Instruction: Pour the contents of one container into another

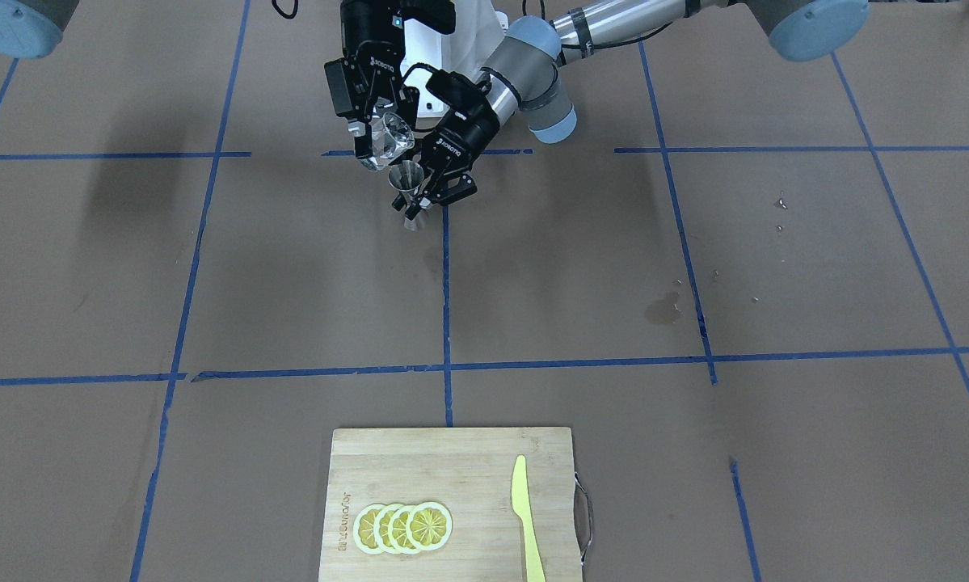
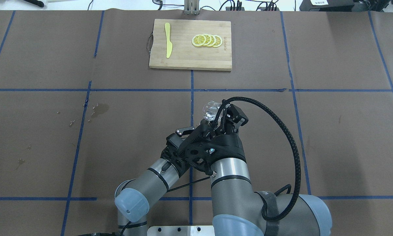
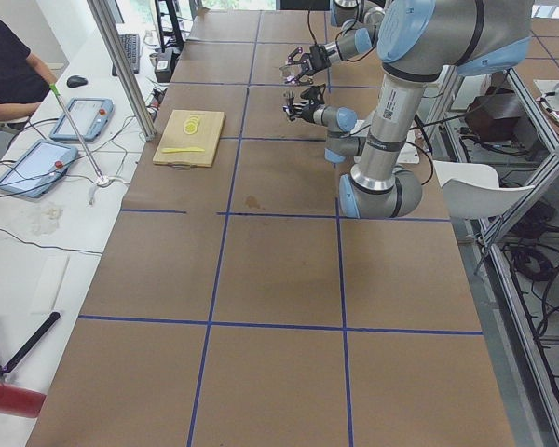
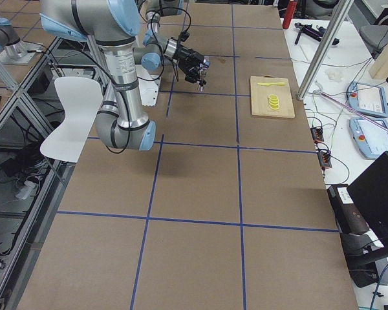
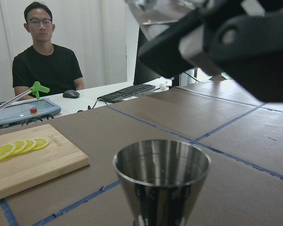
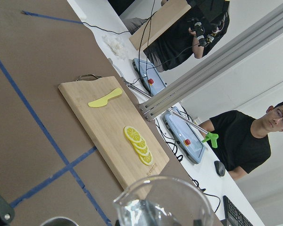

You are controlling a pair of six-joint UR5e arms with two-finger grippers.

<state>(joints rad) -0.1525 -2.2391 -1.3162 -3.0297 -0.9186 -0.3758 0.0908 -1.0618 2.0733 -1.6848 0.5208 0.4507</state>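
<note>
Tilted glass cup (image 1: 395,133) clamped by right end effector (image 1: 383,139), jigger (image 1: 406,176) by left end effector (image 1: 425,198)

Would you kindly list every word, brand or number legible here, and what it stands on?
"ROBOTIQ": black right hand, holding the small clear glass cup.
"ROBOTIQ": black left hand, holding the grey steel hourglass jigger.
Engraved brand on the bamboo cutting board: too blurred to read.
</note>
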